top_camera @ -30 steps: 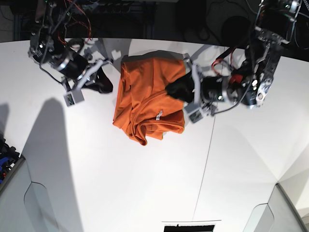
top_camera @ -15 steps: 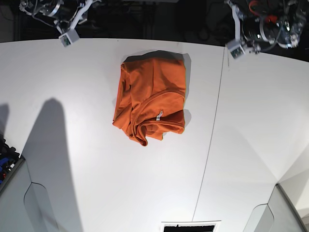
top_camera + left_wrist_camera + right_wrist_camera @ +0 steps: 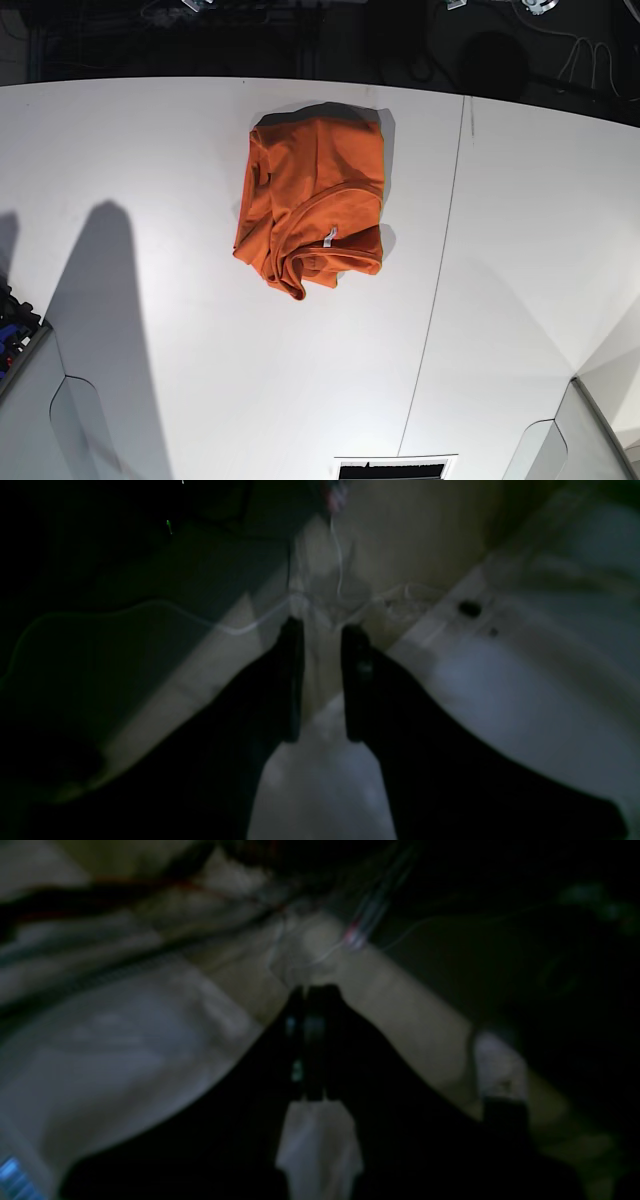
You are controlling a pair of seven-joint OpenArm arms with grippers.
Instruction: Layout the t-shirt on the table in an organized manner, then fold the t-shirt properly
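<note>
The burnt-orange t-shirt (image 3: 310, 195) lies in a rumpled, roughly folded heap on the white table (image 3: 180, 300), a little behind its middle, with the small white tag (image 3: 330, 237) showing near its front right. Nothing touches it. Both arms are raised past the table's far edge, almost out of the base view. In the dim, blurred left wrist view my left gripper (image 3: 321, 632) is open with an empty gap between its dark fingers. My right gripper (image 3: 312, 990) is shut, fingers pressed together on nothing. The t-shirt shows in neither wrist view.
A thin dark seam (image 3: 440, 260) runs front to back across the table, right of the t-shirt. Dark gear (image 3: 12, 335) sits at the left edge. Grey panels stand at both front corners, and a dark slot (image 3: 390, 468) lies at the front edge. Cables hang behind the table.
Both arms have moved away from the t-shirt's sides and drawn back past the far edge, almost out of the base view. The t-shirt lies as it did.
</note>
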